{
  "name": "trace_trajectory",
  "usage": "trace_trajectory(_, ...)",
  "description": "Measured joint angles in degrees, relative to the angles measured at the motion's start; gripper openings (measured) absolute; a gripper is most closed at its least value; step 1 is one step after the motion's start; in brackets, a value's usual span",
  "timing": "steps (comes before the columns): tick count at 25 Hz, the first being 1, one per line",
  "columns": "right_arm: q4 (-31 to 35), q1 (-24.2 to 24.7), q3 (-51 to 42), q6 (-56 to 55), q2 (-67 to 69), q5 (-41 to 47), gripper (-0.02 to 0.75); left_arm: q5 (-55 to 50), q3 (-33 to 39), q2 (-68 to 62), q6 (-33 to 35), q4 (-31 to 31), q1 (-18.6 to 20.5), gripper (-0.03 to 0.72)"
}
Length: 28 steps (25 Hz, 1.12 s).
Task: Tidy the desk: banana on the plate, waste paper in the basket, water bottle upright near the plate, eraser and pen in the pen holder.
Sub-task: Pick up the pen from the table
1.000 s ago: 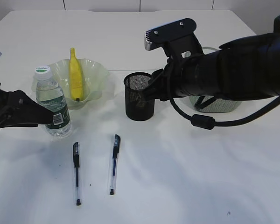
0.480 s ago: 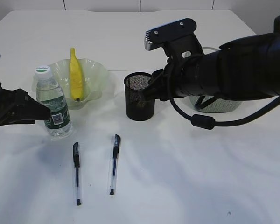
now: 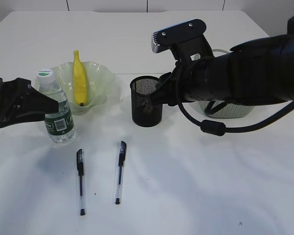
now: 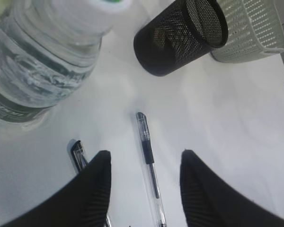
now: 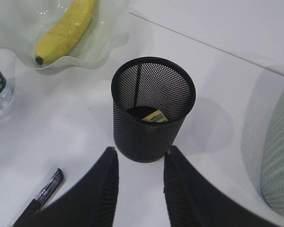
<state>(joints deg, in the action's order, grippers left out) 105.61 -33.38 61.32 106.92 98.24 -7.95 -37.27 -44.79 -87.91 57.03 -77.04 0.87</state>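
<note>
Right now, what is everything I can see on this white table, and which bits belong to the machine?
banana: one, yellow, lying in the plate
plate: one, pale green, wavy rim, back left
water bottle: one, clear, white cap, upright beside the plate
pen holder: one, black mesh, centre
eraser: one, pale yellow, inside the pen holder
pens: two, black and clear, lying in front
basket: one, sage green, right, mostly hidden behind the arm
left gripper: black, jaws open, empty, by the water bottle
right gripper: black, jaws open, empty, by the pen holder

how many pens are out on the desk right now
2. One pen lies in front of the water bottle; the other pen lies to its right, in front of the pen holder. None visible inside the holder.
</note>
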Motion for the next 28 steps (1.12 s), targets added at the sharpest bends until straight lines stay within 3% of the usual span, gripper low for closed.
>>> trace_trajectory(28, 0.0, 0.0, 0.0, -0.1, 0.0, 0.0, 0.249, -5.6, 0.0, 0.0, 8.4, 2.2, 0.0, 0.306)
